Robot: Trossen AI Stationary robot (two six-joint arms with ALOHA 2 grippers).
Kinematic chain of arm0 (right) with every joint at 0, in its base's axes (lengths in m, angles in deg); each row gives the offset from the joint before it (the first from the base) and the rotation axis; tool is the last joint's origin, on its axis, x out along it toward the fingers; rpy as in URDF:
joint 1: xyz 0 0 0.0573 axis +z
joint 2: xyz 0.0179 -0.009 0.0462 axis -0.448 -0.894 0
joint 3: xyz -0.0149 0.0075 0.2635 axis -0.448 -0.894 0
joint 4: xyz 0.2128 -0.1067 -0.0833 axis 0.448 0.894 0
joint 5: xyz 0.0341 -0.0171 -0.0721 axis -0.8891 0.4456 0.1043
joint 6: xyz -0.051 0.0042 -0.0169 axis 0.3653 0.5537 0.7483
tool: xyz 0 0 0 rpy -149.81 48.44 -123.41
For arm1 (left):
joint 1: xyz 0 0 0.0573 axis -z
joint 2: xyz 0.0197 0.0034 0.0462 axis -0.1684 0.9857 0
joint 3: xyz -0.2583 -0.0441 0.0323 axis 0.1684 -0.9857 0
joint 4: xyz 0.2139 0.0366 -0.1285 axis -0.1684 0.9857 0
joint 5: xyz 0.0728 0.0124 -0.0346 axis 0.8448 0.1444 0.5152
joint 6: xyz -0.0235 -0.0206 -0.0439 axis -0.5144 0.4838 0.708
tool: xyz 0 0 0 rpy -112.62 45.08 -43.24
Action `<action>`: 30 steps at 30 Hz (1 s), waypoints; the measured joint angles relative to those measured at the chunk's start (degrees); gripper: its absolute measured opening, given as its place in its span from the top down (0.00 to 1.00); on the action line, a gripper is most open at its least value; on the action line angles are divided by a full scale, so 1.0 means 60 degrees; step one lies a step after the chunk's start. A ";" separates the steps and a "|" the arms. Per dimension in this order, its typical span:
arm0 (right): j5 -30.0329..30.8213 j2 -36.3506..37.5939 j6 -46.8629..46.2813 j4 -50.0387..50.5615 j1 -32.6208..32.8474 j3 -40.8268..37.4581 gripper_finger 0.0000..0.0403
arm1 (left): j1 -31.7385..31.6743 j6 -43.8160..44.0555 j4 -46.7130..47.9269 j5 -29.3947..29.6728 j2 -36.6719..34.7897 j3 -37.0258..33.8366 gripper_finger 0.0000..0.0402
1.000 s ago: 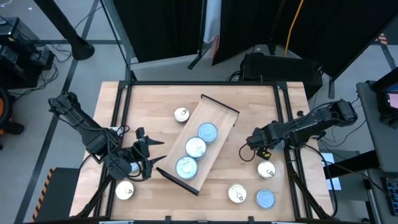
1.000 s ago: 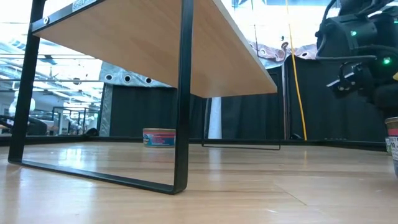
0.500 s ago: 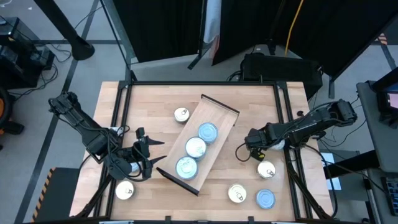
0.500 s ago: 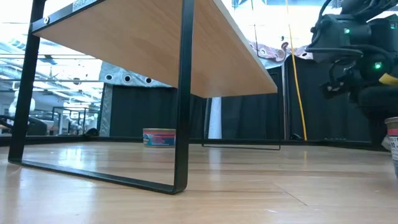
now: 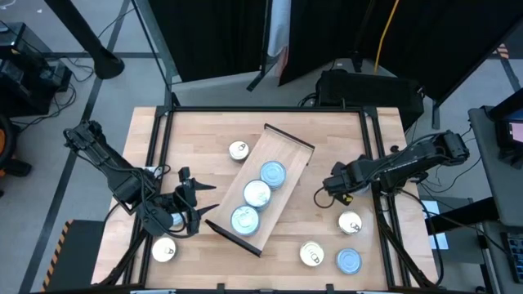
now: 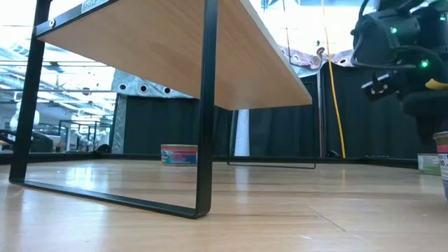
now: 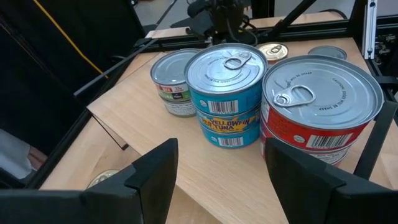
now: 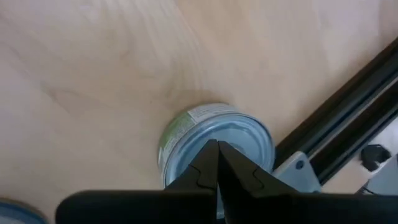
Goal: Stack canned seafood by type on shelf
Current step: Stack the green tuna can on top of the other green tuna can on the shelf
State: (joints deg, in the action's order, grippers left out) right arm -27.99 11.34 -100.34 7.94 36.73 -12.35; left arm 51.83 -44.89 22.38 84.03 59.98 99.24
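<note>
Butcher-block tabletop [image 5: 204, 139]: right gripper [image 5: 325, 189], jaws clenched empty, hovers over green-labelled silver tin [image 8: 214, 149]; spread jaws first, centre, then descend. Left gripper [image 5: 200, 202] waits, jaws released.

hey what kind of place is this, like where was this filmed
Probably a robotics lab or test cell: a butcher-block table with two robot arms, black curtains behind it, loose cables on the grey floor.

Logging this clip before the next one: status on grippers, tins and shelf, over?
Left gripper open, empty, by the shelf end. Right gripper shut, empty, above a loose tin. Three tin stacks on shelf. Nothing in the way.
</note>
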 joint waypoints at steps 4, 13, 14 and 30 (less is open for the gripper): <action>-0.0085 0.0000 -0.0164 -0.0639 0.0000 -0.0470 1.00 | 0.0000 0.0000 0.0000 -0.0024 0.0000 0.0000 0.40; -0.0168 0.0018 -0.0289 -0.1352 0.0022 -0.0844 1.00 | 0.0000 0.0000 0.0001 -0.0040 0.0000 0.0000 0.40; -0.0155 0.0018 -0.0297 -0.1409 0.0022 -0.0844 1.00 | 0.0000 0.0000 0.0002 -0.0041 0.0000 0.0000 0.40; -0.0241 0.0082 0.0081 -0.3237 0.0015 -0.0585 1.00 | 0.0000 0.0000 0.0001 -0.0044 0.0000 0.0000 0.40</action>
State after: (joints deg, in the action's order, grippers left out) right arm -29.43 11.83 -99.85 -11.49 36.81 -15.86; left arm 51.83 -44.89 22.39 83.77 59.98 99.24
